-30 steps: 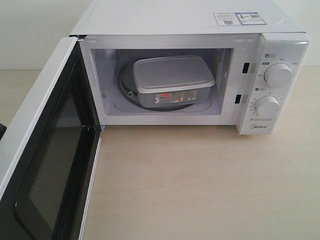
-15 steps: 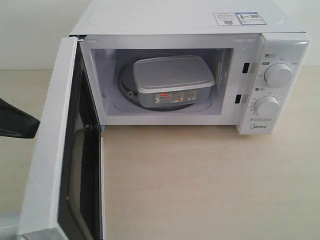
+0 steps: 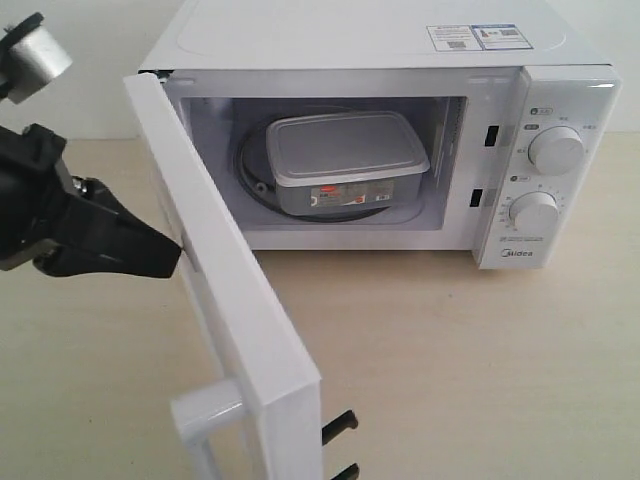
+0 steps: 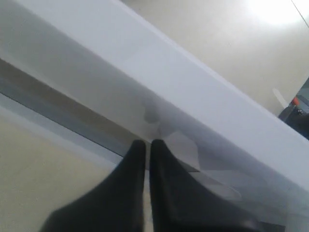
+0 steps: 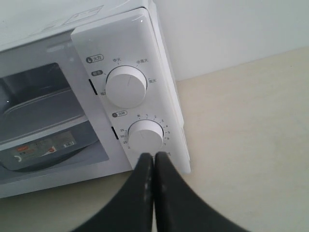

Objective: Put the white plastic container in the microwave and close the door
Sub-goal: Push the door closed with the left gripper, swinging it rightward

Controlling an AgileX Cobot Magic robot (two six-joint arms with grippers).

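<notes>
Both fingers of the black left gripper (image 4: 147, 145) were pinched together, tips against the rigid white side-hinged door (image 3: 235, 300) just ahead; judged light-swinging, best pushed nearer its bar handle (image 3: 205, 415).

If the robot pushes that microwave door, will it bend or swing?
Probably swing: the door looks like a stiff, flat panel hinged at the side of the microwave. It likely moves easily, since only the tip of the shut left hand touches it. Its smooth face might let the tip slip.
</notes>
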